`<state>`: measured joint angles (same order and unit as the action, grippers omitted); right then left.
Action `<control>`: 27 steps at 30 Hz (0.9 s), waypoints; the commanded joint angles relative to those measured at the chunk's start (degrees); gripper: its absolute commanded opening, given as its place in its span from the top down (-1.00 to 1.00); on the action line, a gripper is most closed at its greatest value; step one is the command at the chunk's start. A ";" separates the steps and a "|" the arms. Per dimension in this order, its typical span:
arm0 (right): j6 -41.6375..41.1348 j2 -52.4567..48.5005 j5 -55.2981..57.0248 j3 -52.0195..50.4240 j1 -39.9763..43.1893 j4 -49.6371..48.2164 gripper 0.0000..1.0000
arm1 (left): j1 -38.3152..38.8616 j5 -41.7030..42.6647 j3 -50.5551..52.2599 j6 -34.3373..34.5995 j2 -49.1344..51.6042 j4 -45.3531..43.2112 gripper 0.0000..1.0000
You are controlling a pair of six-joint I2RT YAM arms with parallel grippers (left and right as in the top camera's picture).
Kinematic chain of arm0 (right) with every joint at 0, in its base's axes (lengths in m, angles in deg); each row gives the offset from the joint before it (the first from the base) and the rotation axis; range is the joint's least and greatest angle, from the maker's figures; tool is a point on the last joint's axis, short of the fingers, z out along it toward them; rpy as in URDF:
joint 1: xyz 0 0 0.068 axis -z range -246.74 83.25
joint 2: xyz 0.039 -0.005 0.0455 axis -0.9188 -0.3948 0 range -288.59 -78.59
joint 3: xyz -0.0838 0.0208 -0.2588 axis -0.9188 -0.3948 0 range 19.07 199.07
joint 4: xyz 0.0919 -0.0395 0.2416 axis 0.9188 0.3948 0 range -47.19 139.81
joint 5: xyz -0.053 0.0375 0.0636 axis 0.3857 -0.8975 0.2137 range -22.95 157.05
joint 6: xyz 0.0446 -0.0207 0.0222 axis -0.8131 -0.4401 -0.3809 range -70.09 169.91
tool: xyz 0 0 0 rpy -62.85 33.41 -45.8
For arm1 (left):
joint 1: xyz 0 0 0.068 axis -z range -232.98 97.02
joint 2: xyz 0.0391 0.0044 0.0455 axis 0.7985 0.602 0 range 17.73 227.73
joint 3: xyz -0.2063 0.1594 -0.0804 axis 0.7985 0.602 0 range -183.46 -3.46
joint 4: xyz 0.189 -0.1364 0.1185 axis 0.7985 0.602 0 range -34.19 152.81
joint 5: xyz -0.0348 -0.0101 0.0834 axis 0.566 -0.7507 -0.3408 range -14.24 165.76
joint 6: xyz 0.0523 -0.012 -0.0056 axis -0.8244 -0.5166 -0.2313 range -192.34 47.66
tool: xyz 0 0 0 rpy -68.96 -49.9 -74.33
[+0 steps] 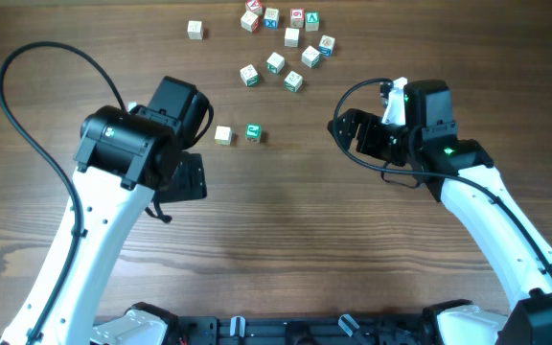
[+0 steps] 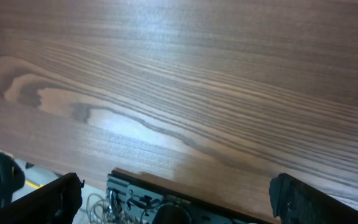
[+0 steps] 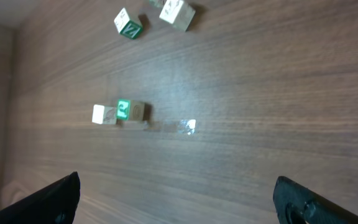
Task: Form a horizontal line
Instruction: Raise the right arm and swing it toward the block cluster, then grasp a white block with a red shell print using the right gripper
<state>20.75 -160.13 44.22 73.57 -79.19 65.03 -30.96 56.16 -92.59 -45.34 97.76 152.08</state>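
Note:
The horizontal line on the wooden table is a pale cube [image 1: 222,135] and a green-marked cube [image 1: 253,132] lying side by side, left to right, with a small gap between them. In the right wrist view the same pale cube [image 3: 104,114] and green-marked cube [image 3: 123,109] sit close together, far ahead of the fingers. My left gripper [image 1: 184,178] hangs open just left of and below the pair, over bare wood well back from the table's front edge [image 2: 166,180]. My right gripper [image 1: 351,130] is open to the right of them, with nothing between its fingers.
Several loose letter cubes [image 1: 286,43] with red, blue or green marks lie scattered at the back, and a lone cube [image 1: 195,30] sits farther left. Two of them, a green-marked cube [image 3: 129,25] and a pale cube [image 3: 178,14], show at the top of the right wrist view.

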 commanded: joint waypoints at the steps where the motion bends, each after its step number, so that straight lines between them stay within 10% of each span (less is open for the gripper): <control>1: 2.19 0.11 4.72 1.51 -0.24 -0.48 -0.99 | -0.26 0.55 0.46 1.99 -0.20 -0.22 -1.00; 11: 5.75 -5.77 9.88 10.34 -1.05 3.91 -0.99 | -0.26 0.57 0.46 1.99 -0.20 -0.22 -1.00; 27: 2.71 -47.89 26.60 53.72 -2.29 9.99 -0.99 | -0.26 0.57 0.46 1.99 -0.20 -0.22 -1.00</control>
<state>25.71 -199.65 67.26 120.80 -81.14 76.29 -30.96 56.36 -92.24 -44.55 97.76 151.93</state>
